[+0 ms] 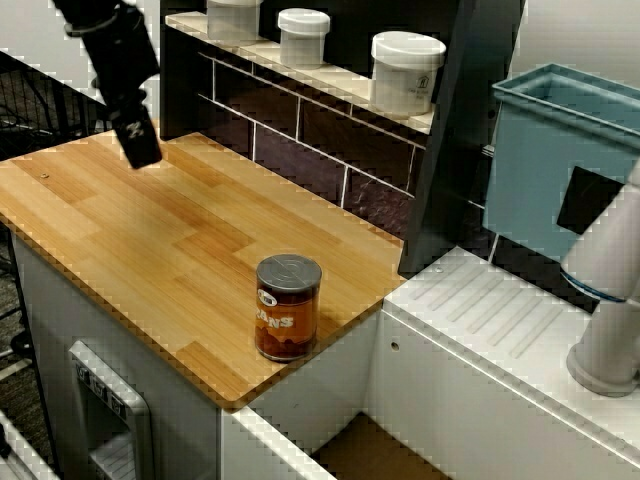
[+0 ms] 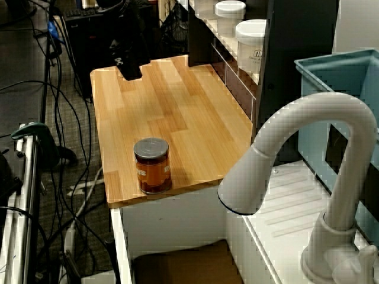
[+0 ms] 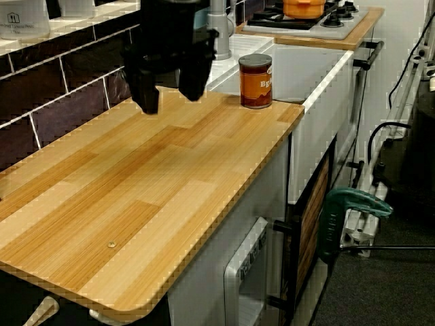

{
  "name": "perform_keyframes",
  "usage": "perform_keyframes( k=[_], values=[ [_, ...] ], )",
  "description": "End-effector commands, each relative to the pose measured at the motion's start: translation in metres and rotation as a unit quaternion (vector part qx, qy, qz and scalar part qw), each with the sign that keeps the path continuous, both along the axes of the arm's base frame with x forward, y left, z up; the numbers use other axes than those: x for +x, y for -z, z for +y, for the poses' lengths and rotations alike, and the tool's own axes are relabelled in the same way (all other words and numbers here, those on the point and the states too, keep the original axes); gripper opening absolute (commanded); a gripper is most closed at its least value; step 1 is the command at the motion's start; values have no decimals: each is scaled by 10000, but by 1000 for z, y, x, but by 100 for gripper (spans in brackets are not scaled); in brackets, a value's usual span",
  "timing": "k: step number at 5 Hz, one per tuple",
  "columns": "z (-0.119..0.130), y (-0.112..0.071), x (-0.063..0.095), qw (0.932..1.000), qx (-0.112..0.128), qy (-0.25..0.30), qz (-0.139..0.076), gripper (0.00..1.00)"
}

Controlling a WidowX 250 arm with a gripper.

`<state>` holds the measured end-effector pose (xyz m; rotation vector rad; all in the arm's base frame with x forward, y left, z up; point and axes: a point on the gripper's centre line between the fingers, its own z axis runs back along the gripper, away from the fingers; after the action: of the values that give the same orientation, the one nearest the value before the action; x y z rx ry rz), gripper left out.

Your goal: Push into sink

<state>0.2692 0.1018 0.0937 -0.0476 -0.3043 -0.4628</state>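
Wooden countertop [image 1: 150, 230] on a white cabinet [image 3: 231, 272]. Dark tiled backsplash [image 1: 300, 140] behind it, with white grout lines. Ledge above carries white lidded jars [image 1: 405, 72]. Grey floor [image 2: 35, 89] strewn with black cables [image 2: 71, 160]. Stove [image 3: 306, 17] at the far counter end.

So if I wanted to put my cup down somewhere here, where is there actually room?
Most of the wooden counter is bare: the whole stretch between the gripper at the far end and the can near the sink-side corner. The ridged white drainer beside the faucet is free too. The shelf with white jars is crowded.
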Motion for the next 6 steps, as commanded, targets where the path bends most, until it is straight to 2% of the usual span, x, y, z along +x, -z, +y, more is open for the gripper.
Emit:
perform_keyframes(
  k=[1, 2, 3, 5, 6],
  values=[
    [-15, 11, -8, 9959, -21, 909, -25, 100],
    [-61, 15, -21, 9817, -48, 1905, 62, 100],
    [-89, 18, -27, 9722, -115, 2327, 248, 100],
    [-129, 22, -30, 9591, -101, 2814, 293, 100],
    [-143, 23, -34, 9554, -99, 2930, 357, 100]
  ],
)
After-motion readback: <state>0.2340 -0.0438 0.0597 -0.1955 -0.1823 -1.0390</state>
